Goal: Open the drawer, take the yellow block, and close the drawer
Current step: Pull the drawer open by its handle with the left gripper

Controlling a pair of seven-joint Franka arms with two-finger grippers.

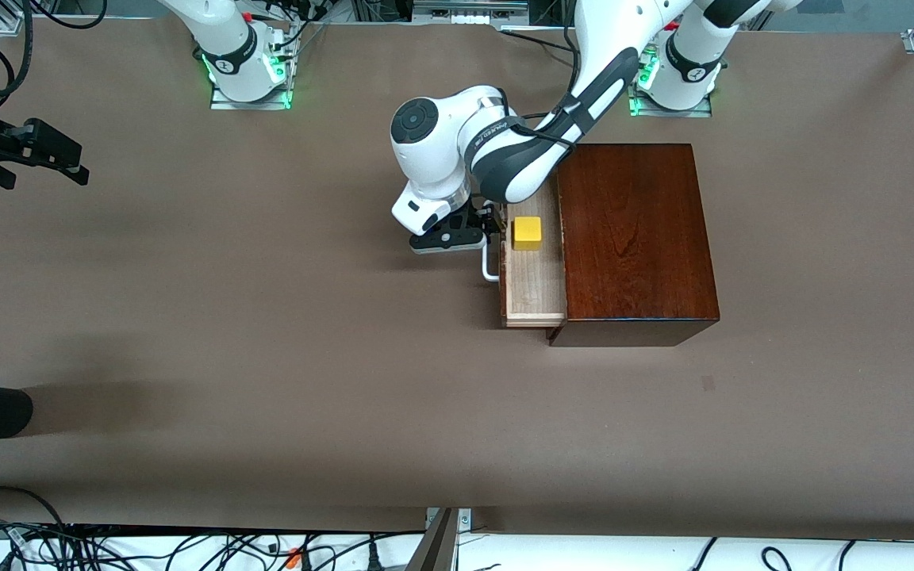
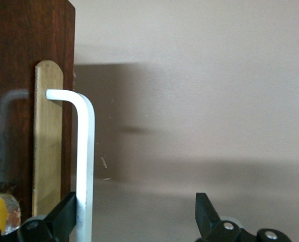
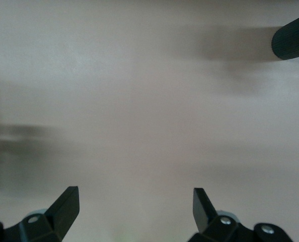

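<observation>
the drawer point(image 1: 535, 277) stands pulled out of the box point(image 1: 633, 238), with the block point(image 1: 527, 232) in it. the left gripper point(image 2: 134, 222) is at the handle point(image 2: 85, 161), fingers apart, one touching the bar. the right gripper point(image 3: 135, 212) waits over the surface point(image 1: 266, 357) at the right arm's end, fingers apart.

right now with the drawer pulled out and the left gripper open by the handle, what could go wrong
1. The left gripper sits open at the white handle, one finger touching or nearly touching the bar; lifting carelessly could snag it and jerk the drawer.
2. The yellow block lies close to the drawer front, so a finger reaching in might catch the front.
3. The right gripper waits open over the table's right-arm end and cannot steady the box.
</observation>
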